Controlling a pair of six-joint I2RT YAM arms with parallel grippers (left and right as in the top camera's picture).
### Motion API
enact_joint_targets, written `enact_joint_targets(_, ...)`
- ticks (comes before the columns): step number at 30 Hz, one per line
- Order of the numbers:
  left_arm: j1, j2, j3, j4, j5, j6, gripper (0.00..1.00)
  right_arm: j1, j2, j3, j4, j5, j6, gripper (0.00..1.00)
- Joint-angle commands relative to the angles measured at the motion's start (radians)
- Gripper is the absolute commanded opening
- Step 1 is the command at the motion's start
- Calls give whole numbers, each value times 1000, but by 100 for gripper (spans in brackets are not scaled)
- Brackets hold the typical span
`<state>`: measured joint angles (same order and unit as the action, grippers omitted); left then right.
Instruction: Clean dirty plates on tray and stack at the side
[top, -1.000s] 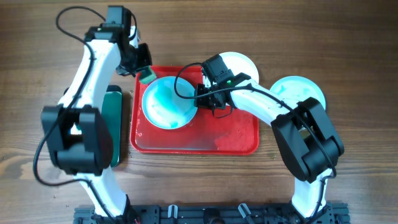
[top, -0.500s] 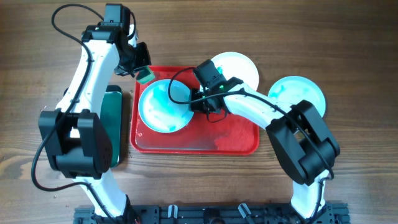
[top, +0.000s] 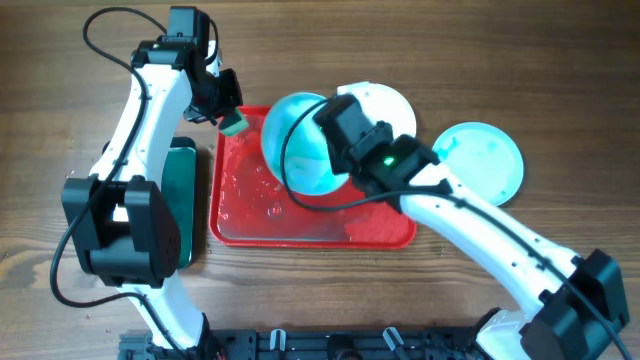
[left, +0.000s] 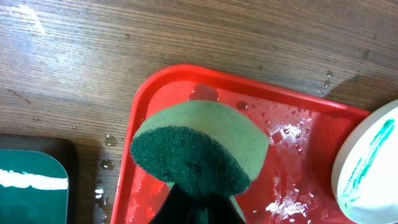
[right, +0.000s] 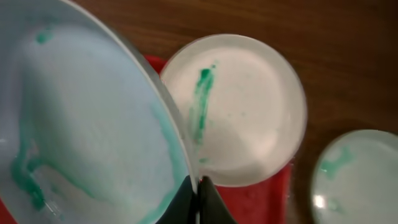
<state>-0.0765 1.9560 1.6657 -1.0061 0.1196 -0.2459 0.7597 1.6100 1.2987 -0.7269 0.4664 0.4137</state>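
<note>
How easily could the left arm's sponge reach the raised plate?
Probably yes: the sponge in the left gripper hangs just beside the raised plate, which the right gripper holds; only wet tray between.

I count three plates, all white with teal smears. I see one red tray, one smaller dark green tray and one green sponge. Two arms are on my screen.

The lifted plate is cut off at the left wrist view's right edge. The left gripper's fingertips are hidden behind the green sponge.
</note>
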Motion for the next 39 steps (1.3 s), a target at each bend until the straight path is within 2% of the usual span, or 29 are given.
enact_joint_targets(1,1,-9,2,-2,-10,-9,4,102,-10,13,-19,326,-29,4)
enact_joint_targets(6,1,-9,2,-2,-10,-9,4,283,-10,13,-13,739,-53,4)
enact_joint_targets(11,1,-9,2,-2,-10,-9,4,378,-10,13,87,991,-244,4)
enact_joint_targets(13,1,-9,2,-2,-10,-9,4,393,-10,13,177,1054,-344,4)
enact_joint_targets(17,1,-9,2,-3,-10,-9,4,395,-10,13,337,1054,-517,4)
enact_joint_targets(23,1,-9,2,-6,-10,-9,4,395,-10,13,389,1051,-531,4)
enact_joint_targets(26,1,-9,2,-6,-10,-9,4,395,-10,8,337,925,-508,4)
enact_joint_targets(27,1,-9,2,-6,-9,-9,4,395,-10,2,288,824,-500,5)
enact_joint_targets(32,1,-9,2,-9,-10,-9,4,380,-10,2,20,309,-178,4)
enact_joint_targets(36,1,-9,2,-10,-9,-9,4,339,-49,3,33,-57,-118,4)
enact_joint_targets(39,1,-9,2,-17,-9,-9,4,230,-153,3,42,-238,-119,5)
